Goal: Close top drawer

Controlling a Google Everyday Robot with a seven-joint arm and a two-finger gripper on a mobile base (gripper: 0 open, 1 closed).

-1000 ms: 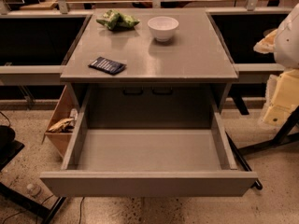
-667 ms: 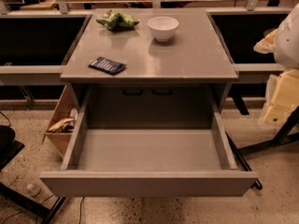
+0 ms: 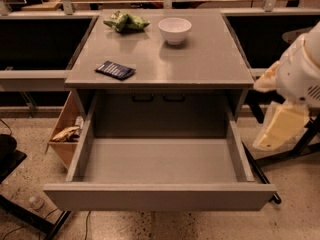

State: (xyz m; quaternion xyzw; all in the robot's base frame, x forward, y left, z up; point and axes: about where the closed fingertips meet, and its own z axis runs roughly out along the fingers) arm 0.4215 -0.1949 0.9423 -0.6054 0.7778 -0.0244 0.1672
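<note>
The top drawer is pulled far out of the grey cabinet toward me. Its plain grey front faces me and its grey box inside holds nothing. The two other drawer fronts are hidden below it. My arm comes in at the right edge of the view. My gripper hangs as a cream-coloured part beside the drawer's right wall, apart from it and above the floor.
On the cabinet top lie a green snack bag, a white bowl and a dark blue packet. A light wooden box with crumpled wrappers stands left of the drawer. Dark legs and cables lie on the floor.
</note>
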